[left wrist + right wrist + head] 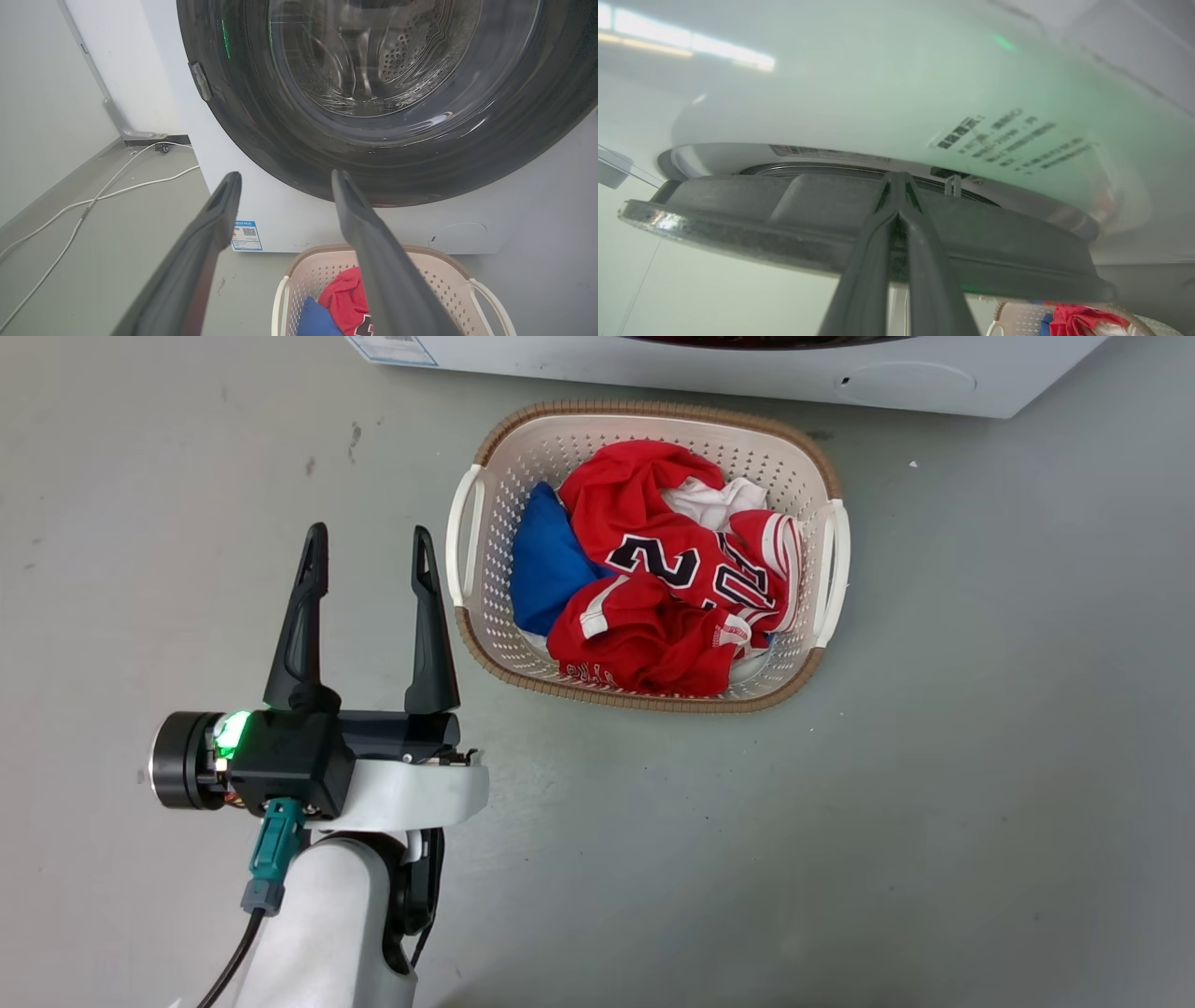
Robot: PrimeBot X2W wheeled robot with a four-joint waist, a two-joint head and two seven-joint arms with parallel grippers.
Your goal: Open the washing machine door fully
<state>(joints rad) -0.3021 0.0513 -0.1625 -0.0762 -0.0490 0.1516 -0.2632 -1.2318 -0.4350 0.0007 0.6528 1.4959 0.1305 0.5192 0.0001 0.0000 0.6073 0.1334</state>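
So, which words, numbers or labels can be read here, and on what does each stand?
"2": on the crumpled red jersey in the perforated beige laundry basket; the rest is folded.
Print on the small blue label, low on the big white washing machine: too small to read.
The dark print on its white front: blurred.

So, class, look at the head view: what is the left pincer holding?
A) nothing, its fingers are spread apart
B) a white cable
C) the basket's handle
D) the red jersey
A: the left pincer has its two fingers spread with nothing between them. It stands beside the basket without touching it, and the red jersey lies inside the basket.
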